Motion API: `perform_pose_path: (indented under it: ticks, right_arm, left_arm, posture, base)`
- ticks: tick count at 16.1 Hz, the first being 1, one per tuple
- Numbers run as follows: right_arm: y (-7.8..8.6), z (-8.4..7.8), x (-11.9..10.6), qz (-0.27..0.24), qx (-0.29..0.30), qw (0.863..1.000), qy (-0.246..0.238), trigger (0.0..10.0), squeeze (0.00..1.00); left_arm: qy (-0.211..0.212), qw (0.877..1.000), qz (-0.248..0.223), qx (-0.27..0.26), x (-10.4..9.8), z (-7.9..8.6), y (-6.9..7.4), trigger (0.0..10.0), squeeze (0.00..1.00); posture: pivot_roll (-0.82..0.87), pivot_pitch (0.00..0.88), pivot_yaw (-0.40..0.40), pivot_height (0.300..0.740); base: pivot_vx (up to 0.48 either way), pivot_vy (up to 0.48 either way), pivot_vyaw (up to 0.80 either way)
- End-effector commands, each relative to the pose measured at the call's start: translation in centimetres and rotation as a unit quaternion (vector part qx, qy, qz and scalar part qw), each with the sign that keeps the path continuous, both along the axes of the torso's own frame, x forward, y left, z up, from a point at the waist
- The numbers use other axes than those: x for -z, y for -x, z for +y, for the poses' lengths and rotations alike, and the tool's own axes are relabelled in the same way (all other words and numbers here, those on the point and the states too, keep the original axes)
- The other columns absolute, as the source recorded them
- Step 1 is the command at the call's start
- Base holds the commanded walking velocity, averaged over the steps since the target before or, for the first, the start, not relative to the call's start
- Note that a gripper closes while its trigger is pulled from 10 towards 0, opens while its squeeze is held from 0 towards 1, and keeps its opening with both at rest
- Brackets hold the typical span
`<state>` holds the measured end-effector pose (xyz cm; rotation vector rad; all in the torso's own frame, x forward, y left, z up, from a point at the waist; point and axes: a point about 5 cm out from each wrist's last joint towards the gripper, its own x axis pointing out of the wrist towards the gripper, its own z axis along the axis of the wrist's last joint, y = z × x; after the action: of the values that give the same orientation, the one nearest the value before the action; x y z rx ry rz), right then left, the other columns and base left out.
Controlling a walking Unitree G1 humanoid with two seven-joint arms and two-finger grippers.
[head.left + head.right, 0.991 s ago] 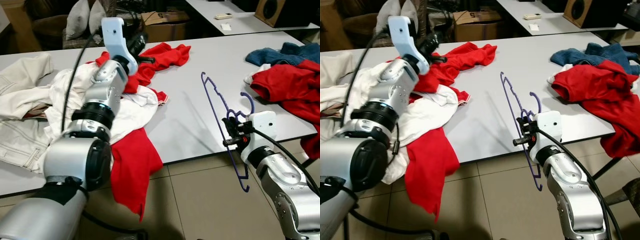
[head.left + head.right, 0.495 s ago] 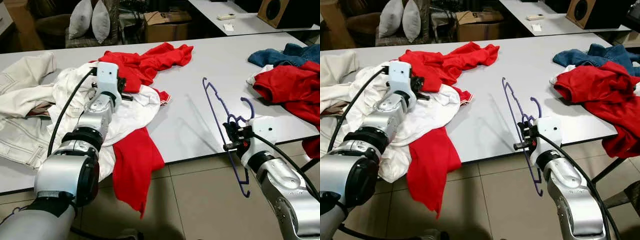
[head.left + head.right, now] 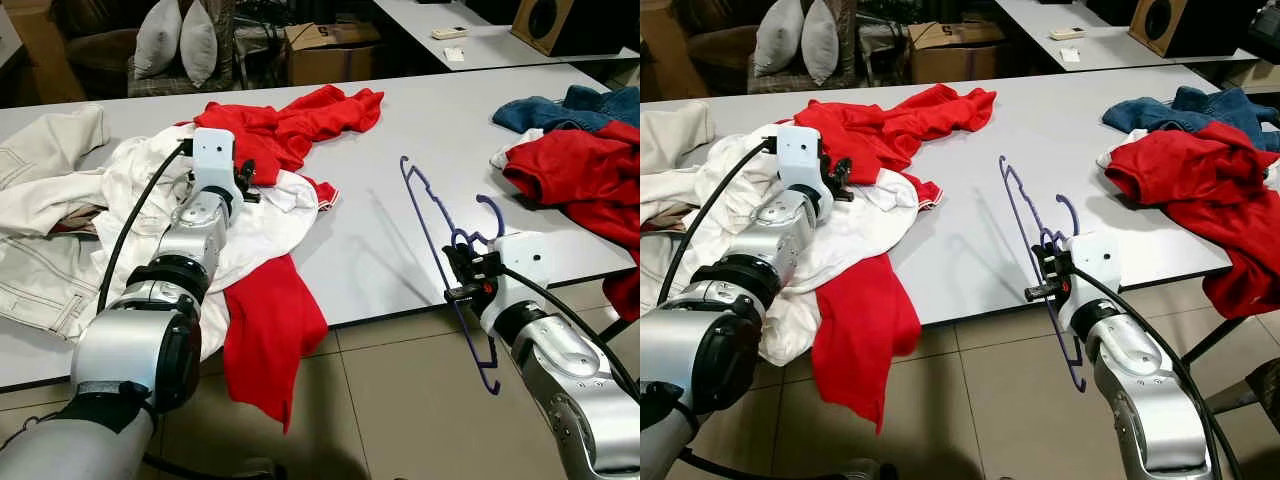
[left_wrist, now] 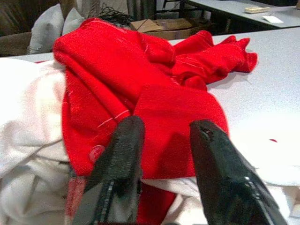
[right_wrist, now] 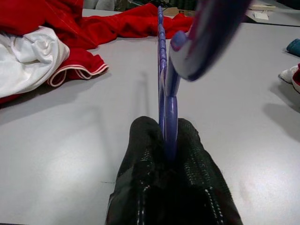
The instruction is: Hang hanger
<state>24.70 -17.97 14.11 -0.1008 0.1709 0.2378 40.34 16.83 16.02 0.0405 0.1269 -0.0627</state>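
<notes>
I see a wide grey table [image 3: 380, 240] under both arms, matte and smooth. Ahead of my left gripper [image 4: 161, 140], whose jaws stand parted and empty, lies a soft, crumpled red shirt [image 4: 140, 84] on white cloth [image 4: 28, 117]. My right gripper [image 5: 171, 140] is clenched on the purple hanger [image 3: 440, 230] just below its hook: thin, stiff plastic, surely light, likely slippery, so I'd grip there.

The hanger's [image 5: 165, 89] hook blurs close to the lens; the red garment [image 3: 590, 180] runs off frame.
</notes>
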Motion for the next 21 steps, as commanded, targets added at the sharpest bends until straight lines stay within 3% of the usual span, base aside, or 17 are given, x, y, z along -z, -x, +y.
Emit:
perform_pose_path:
  ticks: [1, 5, 7, 9, 12, 14, 15, 16, 18, 19, 20, 21]
  right_arm:
    - [0.2, 0.0, -0.7, -0.012, 0.004, 1.0, 0.006, 10.0, 0.0]
    - [0.2, -0.1, -0.7, -0.012, 0.006, 1.0, 0.007, 10.0, 0.0]
    - [0.2, -0.3, -0.7, -0.012, 0.007, 1.0, 0.009, 10.0, 0.0]
    - [0.4, -0.7, -0.6, -0.007, 0.005, 1.0, 0.015, 10.0, 0.0]
    - [0.5, -0.8, -0.5, -0.003, -0.003, 1.0, 0.019, 10.0, 0.0]
    - [0.6, -0.8, -0.3, 0.001, -0.009, 1.0, 0.021, 10.0, 0.0]
    - [0.6, -0.8, -0.2, 0.003, -0.012, 1.0, 0.021, 10.0, 0.0]
    - [0.8, -0.7, -0.1, 0.007, -0.016, 1.0, 0.02, 10.0, 0.0]
    - [1.0, -0.6, 0.1, 0.012, -0.021, 0.999, 0.021, 10.0, 0.0]
    - [1.1, -0.6, 0.2, 0.015, -0.021, 0.999, 0.021, 10.0, 0.0]
    - [1.2, -0.6, 0.3, 0.017, -0.021, 0.999, 0.022, 10.0, 0.0]
    - [1.4, -0.8, 0.6, 0.024, -0.018, 0.999, 0.03, 10.0, 0.0]
  left_arm:
    - [-0.001, 1.0, -0.006, -0.006, -0.7, 0.0, -0.3, 10.0, 1.0]
    - [0.001, 1.0, -0.007, 0.015, -0.8, -0.5, -0.3, 10.0, 1.0]
    - [0.005, 0.996, -0.01, 0.093, -0.8, -1.7, -0.2, 10.0, 1.0]
    - [-0.029, 0.986, 0.004, 0.166, -0.3, -2.1, 0.2, 10.0, 1.0]
    - [-0.068, 0.977, 0.026, 0.203, 0.4, -2.0, 0.6, 10.0, 1.0]
    - [-0.163, 0.944, 0.056, 0.28, 1.9, -2.3, 1.5, 10.0, 1.0]
    - [-0.188, 0.929, 0.066, 0.312, 2.4, -2.5, 2.0, 10.0, 1.0]
    - [-0.188, 0.917, 0.079, 0.341, 2.8, -2.7, 2.4, 10.0, 1.0]
    - [-0.189, 0.91, 0.088, 0.359, 3.4, -2.9, 2.8, 10.0, 1.0]
    - [-0.204, 0.906, 0.089, 0.359, 3.8, -2.9, 3.0, 10.0, 0.89]
    - [-0.215, 0.906, 0.084, 0.355, 3.9, -2.9, 3.1, 10.0, 0.38]
    - [-0.246, 0.909, 0.064, 0.33, 4.0, -3.0, 3.0, 10.0, 0.0]
  posture:
    - [-0.1, 0.0, 0.031, 0.74]
    - [-0.1, 0.0, 0.037, 0.74]
    - [-0.1, 0.0, 0.034, 0.74]
    - [-0.09, 0.0, 0.031, 0.74]
    - [-0.09, 0.0, 0.033, 0.74]
    - [-0.09, 0.0, 0.038, 0.74]
    - [-0.09, 0.0, 0.039, 0.74]
    - [-0.08, 0.0, 0.042, 0.74]
    - [-0.09, 0.0, 0.046, 0.74]
    - [-0.08, 0.0, 0.048, 0.74]
    - [-0.08, 0.0, 0.048, 0.74]
    - [-0.08, 0.0, 0.05, 0.74]
  base:
    - [0.0, 0.0, 0.0]
    - [0.0, 0.0, 0.0]
    - [0.0, 0.0, 0.0]
    - [0.0, 0.0, 0.0]
    - [0.0, 0.0, 0.0]
    - [0.0, 0.0, 0.0]
    - [0.0, 0.0, 0.0]
    - [0.0, 0.0, 0.0]
    - [0.0, 0.0, 0.0]
    - [0.0, 0.0, 0.0]
    - [0.0, 0.0, 0.0]
    - [0.0, 0.0, 0.0]
